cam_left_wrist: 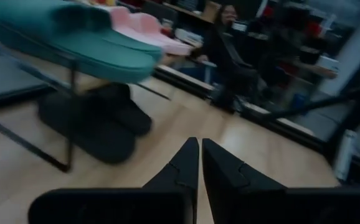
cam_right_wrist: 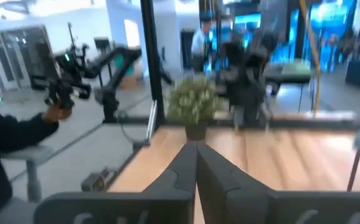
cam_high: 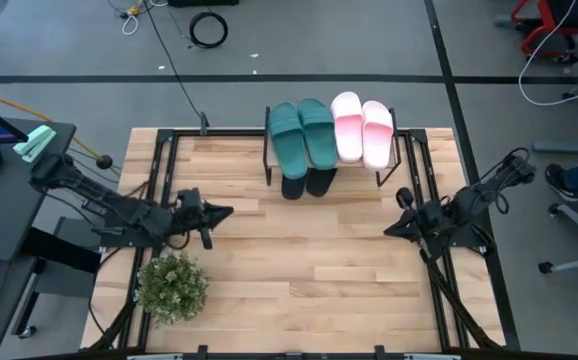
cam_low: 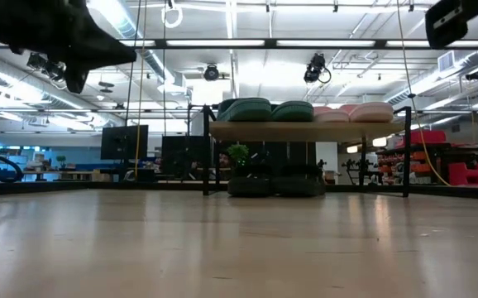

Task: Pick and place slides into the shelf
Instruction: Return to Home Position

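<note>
- Six slides are all at the shelf, with none loose on the table.
- green pair sits on top of the shelf plank, with the pink pair just beside it on the same plank.
- black pair is on the table under the shelf, below the green pair, ends poking out past the plank edge.
- left gripper is off the shelf's green-pair side, well apart from it, fingers pinched nearly together and holding nothing.
- right gripper is off the shelf's pink-pair side, also well apart, fingers closed together and empty.
- plant is far from the shelf, near the left arm.
- Placing looks finished; the arms are still moving.
- Handling guess: the slides are light, soft and bendy rubber, grippy rather than slick, not fragile.
- Best hold is probably the broad strap, or a pinch on the sole's side edge. A slide held by the strap would likely dangle and flex.
</note>
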